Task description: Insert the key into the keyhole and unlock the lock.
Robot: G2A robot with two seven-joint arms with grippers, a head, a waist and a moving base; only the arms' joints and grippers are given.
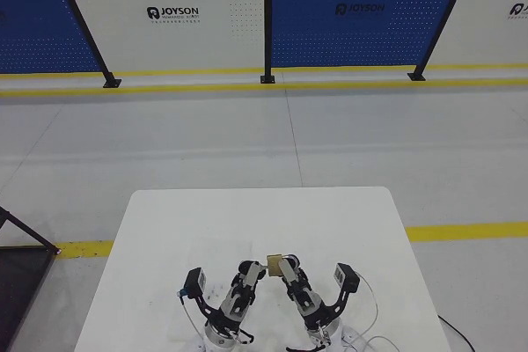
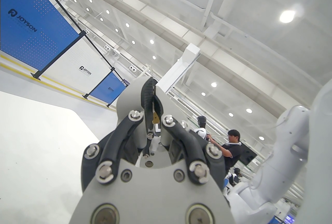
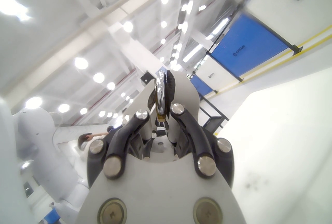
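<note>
Entry: the lock (image 1: 276, 262) is held up off the counter (image 1: 246, 220), over the middle of its visible part, where the two arms meet.

Right claw (image 3: 164, 91): clamped on the lock. In its wrist view the chrome shackle runs between the pads, with a sliver of brass body below.

Left claw (image 2: 152, 95): closed on the key (image 2: 155, 118). We see a small brass piece pinched deep between the pads. From above, this claw sits at about 9 o'clock of the lock, touching it or just beside it; we cannot tell which.

We cannot make out the keyhole, nor whether the blade is in it.

Our judgement of the step: both parts are grasped and brought together, so this is alignment or early insertion. No turn is evident, and the shackle looks seated.

The next move calls for lining the blade up with the keyhole, pushing straight along that axis while the right claw braces the lock, then rotating the left wrist.
</note>
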